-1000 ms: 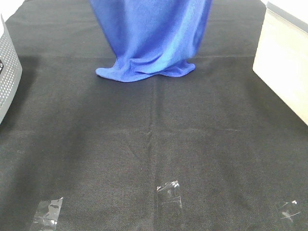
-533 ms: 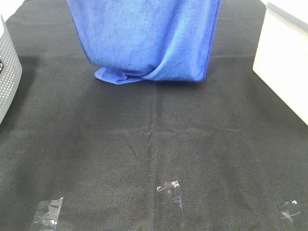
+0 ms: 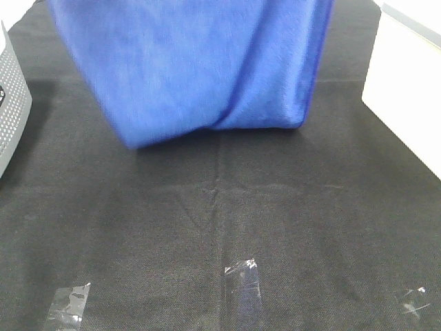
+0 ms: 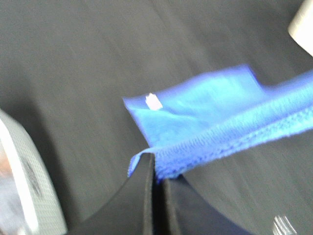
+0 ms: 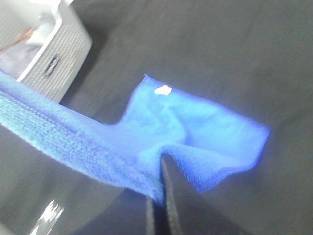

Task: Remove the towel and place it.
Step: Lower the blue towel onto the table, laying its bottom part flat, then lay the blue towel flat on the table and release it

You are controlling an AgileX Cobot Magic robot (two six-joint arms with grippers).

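The left gripper (image 4: pixel 157 164) and right gripper (image 5: pixel 164 166) both clench the towel (image 3: pixel 200 69) hem between their jaws. Overhead, its top's cut off.

The towel (image 3: pixel 200 69) is blurred, its top cut off by the high view's upper edge. The grey basket (image 3: pixel 10 110) and pale box (image 3: pixel 406 89) are cropped at the sides.

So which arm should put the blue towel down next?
Neither alone: the left tool and right tool each pinch the towel by its edge, so both should probably lower it together.
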